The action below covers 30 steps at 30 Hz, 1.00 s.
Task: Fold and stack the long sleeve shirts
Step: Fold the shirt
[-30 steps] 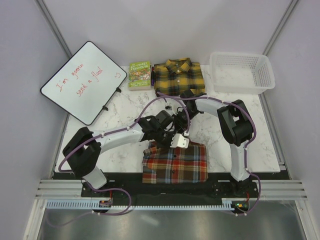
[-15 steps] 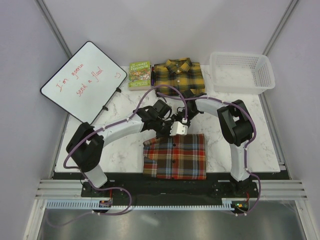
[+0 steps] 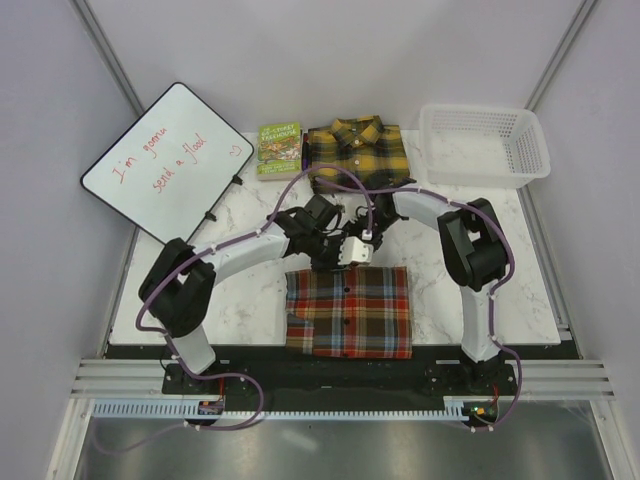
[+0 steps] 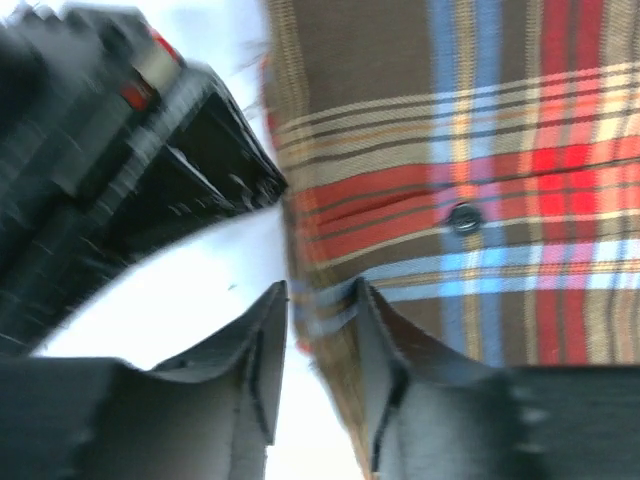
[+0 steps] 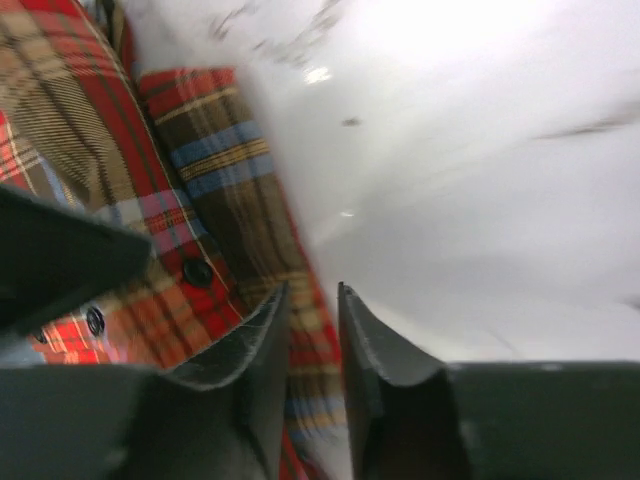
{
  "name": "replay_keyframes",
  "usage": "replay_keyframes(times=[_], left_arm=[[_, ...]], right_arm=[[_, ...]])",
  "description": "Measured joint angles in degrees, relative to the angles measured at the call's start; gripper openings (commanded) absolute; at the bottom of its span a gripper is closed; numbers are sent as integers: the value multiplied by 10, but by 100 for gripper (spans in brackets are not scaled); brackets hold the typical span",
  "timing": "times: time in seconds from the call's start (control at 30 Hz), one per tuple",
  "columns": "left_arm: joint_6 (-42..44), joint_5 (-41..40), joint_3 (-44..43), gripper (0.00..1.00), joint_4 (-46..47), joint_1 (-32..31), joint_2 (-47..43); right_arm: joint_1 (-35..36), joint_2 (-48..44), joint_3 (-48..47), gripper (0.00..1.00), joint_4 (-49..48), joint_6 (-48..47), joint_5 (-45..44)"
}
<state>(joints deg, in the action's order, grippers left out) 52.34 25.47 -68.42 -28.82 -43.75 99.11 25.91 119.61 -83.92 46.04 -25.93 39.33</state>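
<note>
The red-brown plaid shirt (image 3: 350, 312) lies folded flat near the table's front edge, buttons up. Both grippers meet at its far edge. In the left wrist view my left gripper (image 4: 320, 295) stands open, and the shirt's (image 4: 480, 150) edge runs loosely through the gap. My right gripper (image 5: 312, 292) is open too, its fingers apart over the shirt's (image 5: 120, 200) hem beside the bare marble. The yellow and black plaid shirt (image 3: 357, 152) rests folded, collar up, at the back of the table.
A small green book (image 3: 279, 150) lies left of the yellow shirt. A white plastic basket (image 3: 485, 145) sits at the back right. A whiteboard (image 3: 165, 160) with red writing leans at the back left. The marble table (image 3: 250, 300) has grey walls on both sides.
Both grippers carried the red-brown shirt's far edge a little toward the back, leaving it flatter. The left jaws then opened and the right jaws widened slightly.
</note>
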Motion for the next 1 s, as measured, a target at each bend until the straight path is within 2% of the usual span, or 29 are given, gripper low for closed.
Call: replay_keyframes(times=[0.1,0.13,0.23,0.27,0.4,0.43,0.6,0.7,0.9,1.0], left_arm=[[-6,7,-22,54,-30,28,-10],[-10,13,-30,63,-43,42,-19],[-26,37,-42,68,-77,87,-53],[-35,48,-43,99,-93,102,-70],[-64,76,-42,99,-133,145,-85],[-72,87,-41,100,-144,153,-81],[-106,123,-38,99,-179,182,-47],[-116,127,-34,99,-190,192,-26],[-120,140,-28,98,-207,193,15],[-120,142,-17,92,-216,193,22]], right_arm=[[-31,0,-57,51,30,-11,-9],[-47,-2,-78,54,37,-15,-11],[-93,-26,-103,61,58,-39,-23],[-108,-41,-102,66,70,-51,-29],[-137,-111,-62,74,119,-100,-45],[-134,-131,-41,81,134,-114,-46],[-120,-168,30,85,169,-147,-47],[-119,-167,57,85,166,-151,-50],[-119,-144,64,79,159,-166,-57],[-119,-142,69,74,170,-179,-52]])
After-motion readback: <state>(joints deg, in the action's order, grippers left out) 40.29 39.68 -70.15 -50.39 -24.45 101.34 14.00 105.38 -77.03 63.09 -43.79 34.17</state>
